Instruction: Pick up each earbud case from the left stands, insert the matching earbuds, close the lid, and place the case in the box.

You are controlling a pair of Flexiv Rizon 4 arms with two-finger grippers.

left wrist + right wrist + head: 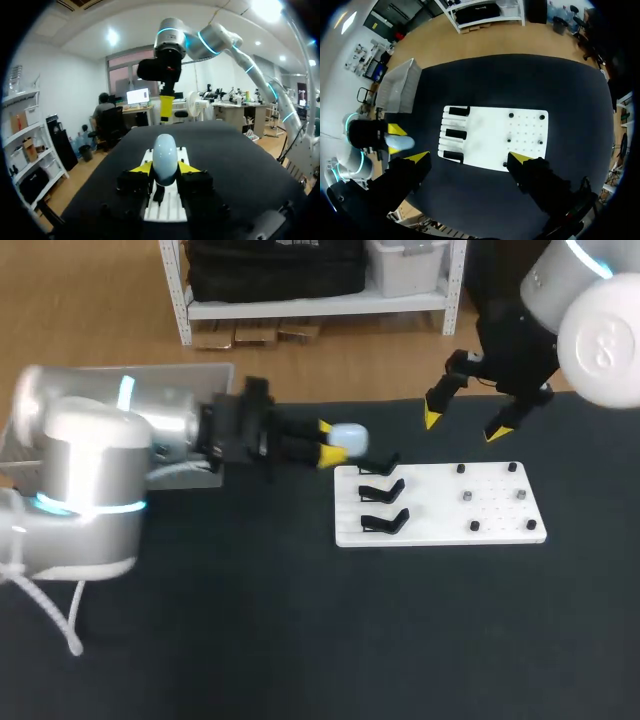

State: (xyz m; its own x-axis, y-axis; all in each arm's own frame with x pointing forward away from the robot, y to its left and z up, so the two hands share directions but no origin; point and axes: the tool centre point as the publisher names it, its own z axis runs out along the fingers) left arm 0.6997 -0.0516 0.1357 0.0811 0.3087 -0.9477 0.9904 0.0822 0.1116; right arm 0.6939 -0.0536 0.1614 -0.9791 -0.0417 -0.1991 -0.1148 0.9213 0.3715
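Box point(399, 90), grey, straight-walled, sits at the far left edge of the tabletop point(250, 620); in the head view it is mostly hidden behind my left arm point(90, 460). Tabletop is dark and matte.

My left hand point(330, 441) lies level above it. Its black fingers with yellow tips are clamped from two sides on the earbud case point(348, 437). The case is smooth and glossy, pale blue-white, egg-shaped. It is held just by the far left corner of the flat white board point(430, 508).

Three black angled stands point(382, 492) sit in a column on the board's left part. Six small dark round bits point(467, 497) sit on its right part, too small to tell what they are.

My right hand point(464, 426) hangs high above the board, fingers spread wide, holding nothing.
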